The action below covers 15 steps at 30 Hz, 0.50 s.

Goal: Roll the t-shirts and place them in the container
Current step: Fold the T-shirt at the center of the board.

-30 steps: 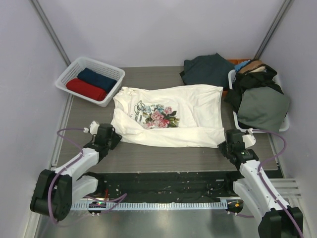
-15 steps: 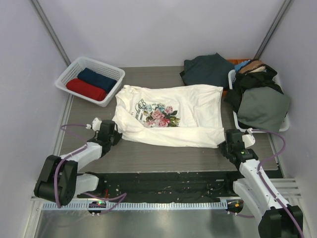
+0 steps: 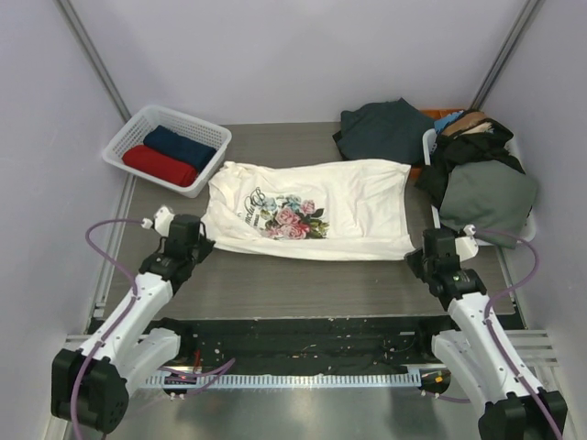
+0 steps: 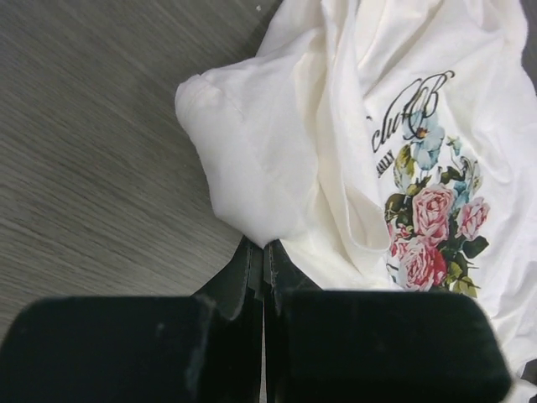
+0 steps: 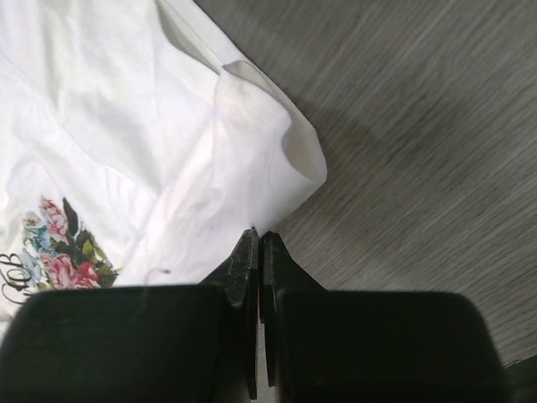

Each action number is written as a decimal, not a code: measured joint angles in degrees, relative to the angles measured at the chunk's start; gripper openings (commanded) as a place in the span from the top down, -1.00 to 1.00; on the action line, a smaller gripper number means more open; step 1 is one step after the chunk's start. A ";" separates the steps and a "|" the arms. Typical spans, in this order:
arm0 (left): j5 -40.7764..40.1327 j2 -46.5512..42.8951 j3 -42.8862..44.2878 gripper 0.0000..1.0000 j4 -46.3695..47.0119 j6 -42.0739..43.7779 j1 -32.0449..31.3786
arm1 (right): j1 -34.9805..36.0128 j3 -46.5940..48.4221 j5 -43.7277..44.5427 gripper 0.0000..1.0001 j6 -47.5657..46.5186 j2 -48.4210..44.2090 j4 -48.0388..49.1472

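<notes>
One cream floral t-shirt [image 3: 358,206] lies spread across the desk [image 3: 303,284]. It's soft, light and limp, best taken at the corners of its near edge. Left hand [image 4: 263,252] and right hand [image 5: 258,239] are both closed, apparently pinching those corners, cloth bunched at the tips.

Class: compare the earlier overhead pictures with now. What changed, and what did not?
The left gripper closed on the cream t-shirt's near corner; the right gripper was already shut on the other. Both drew the near edge slightly away from the bases. The basket, its red shirt and navy shirt, and the clothes pile stayed put.
</notes>
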 measured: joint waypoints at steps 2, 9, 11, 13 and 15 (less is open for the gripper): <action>-0.46 0.33 3.82 1.00 -3.04 1.38 0.02 | 0.00 2.58 0.22 0.98 -0.59 0.44 -0.63; -2.49 3.56 27.52 1.00 -12.15 7.48 0.00 | 0.00 20.06 2.08 0.98 -3.34 3.21 -2.56; -3.06 3.65 34.07 1.00 -14.56 9.05 0.02 | 0.00 26.49 2.25 0.98 -4.35 3.91 -2.97; -3.19 3.65 40.15 1.00 -16.76 10.49 0.00 | 0.02 31.78 2.27 0.98 -5.64 3.96 -2.99; -3.13 3.67 46.64 1.00 -19.52 11.96 0.00 | 0.04 37.68 2.29 0.98 -7.21 3.98 -3.78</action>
